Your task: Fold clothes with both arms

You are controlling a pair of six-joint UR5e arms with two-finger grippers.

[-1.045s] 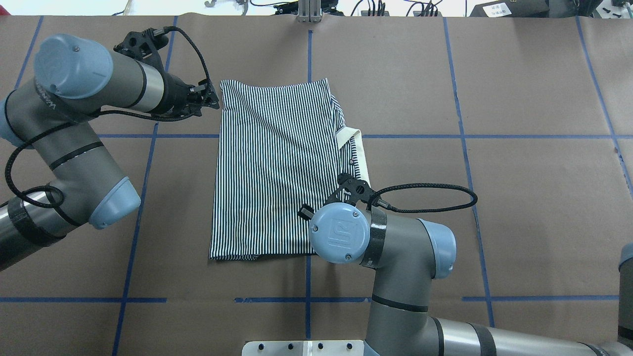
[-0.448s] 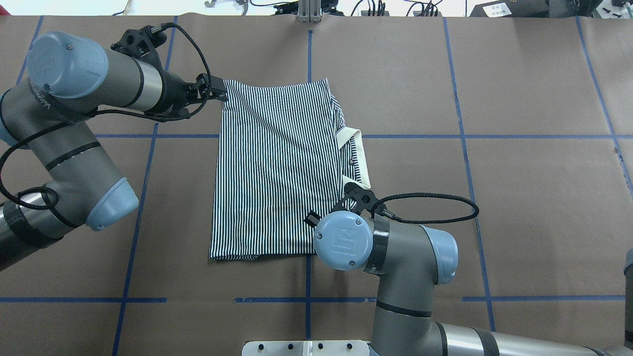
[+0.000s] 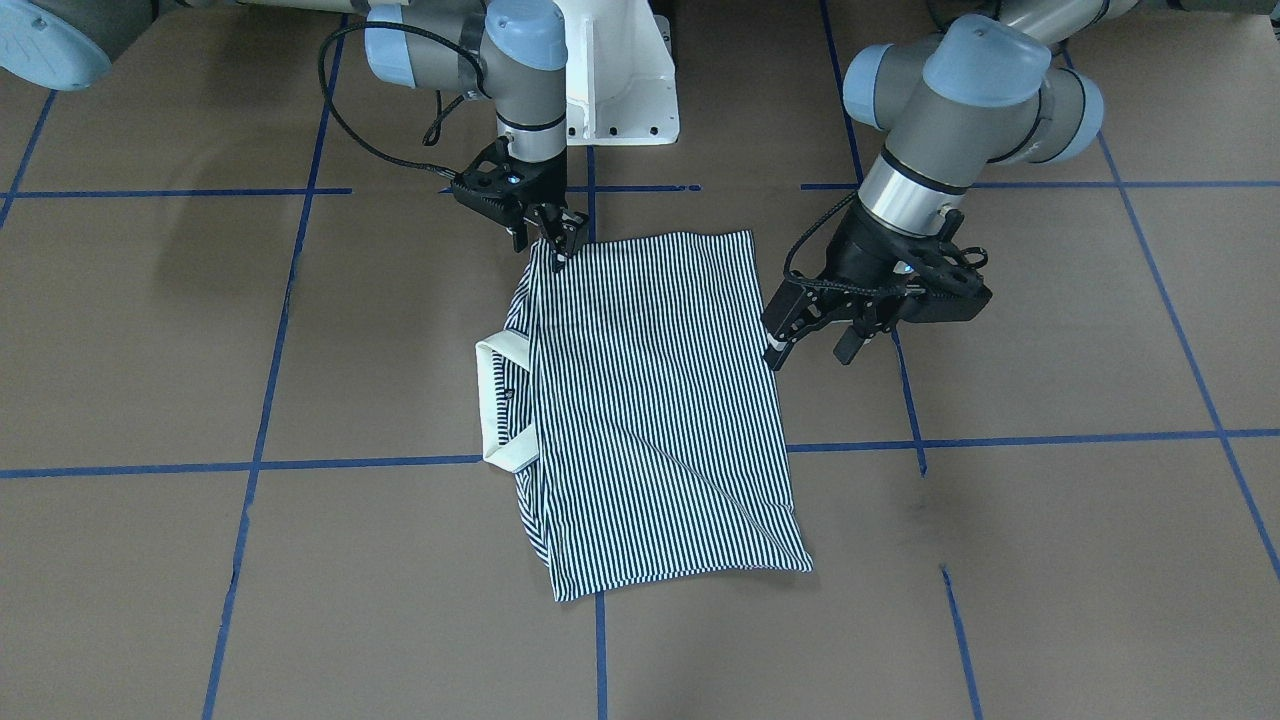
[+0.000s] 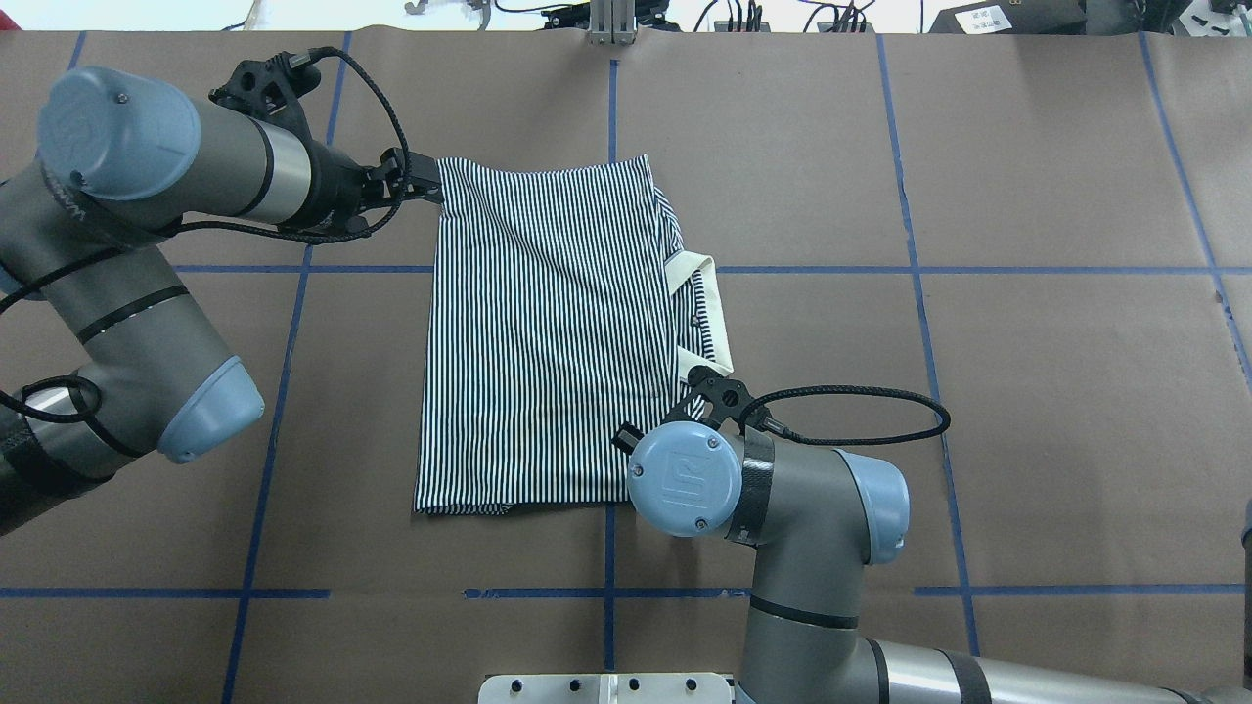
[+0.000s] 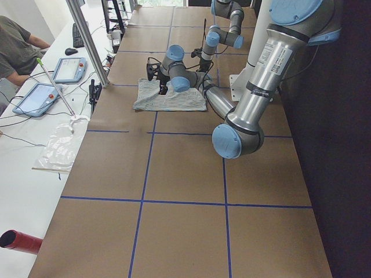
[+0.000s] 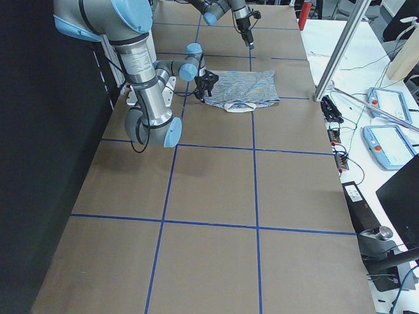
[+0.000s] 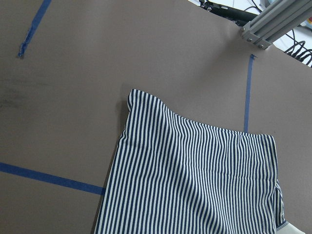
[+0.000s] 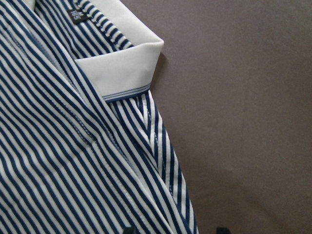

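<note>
The striped polo shirt (image 4: 548, 332) lies folded flat on the brown table, its cream collar (image 4: 714, 313) sticking out on the robot's right side. My left gripper (image 3: 810, 345) hangs open above the table by the shirt's left edge. In the overhead view the left gripper (image 4: 421, 184) sits at the far-left corner. My right gripper (image 3: 548, 240) is low over the shirt's near-right corner, hidden under its wrist in the overhead view. In the right wrist view, open fingertips (image 8: 129, 230) straddle the shirt's edge just below the collar (image 8: 122, 63).
Blue tape lines (image 4: 611, 269) cross the brown table covering. The white pedestal base (image 3: 615, 80) stands at the robot's side. An aluminium post (image 4: 611, 20) rises at the far edge. A side desk with tablets (image 5: 66, 69) and a seated person (image 5: 14, 46) lies beyond.
My left gripper has opened wider at the shirt's far-left corner. The right wrist has shifted slightly back towards the robot and to the right. The shirt has not moved.
</note>
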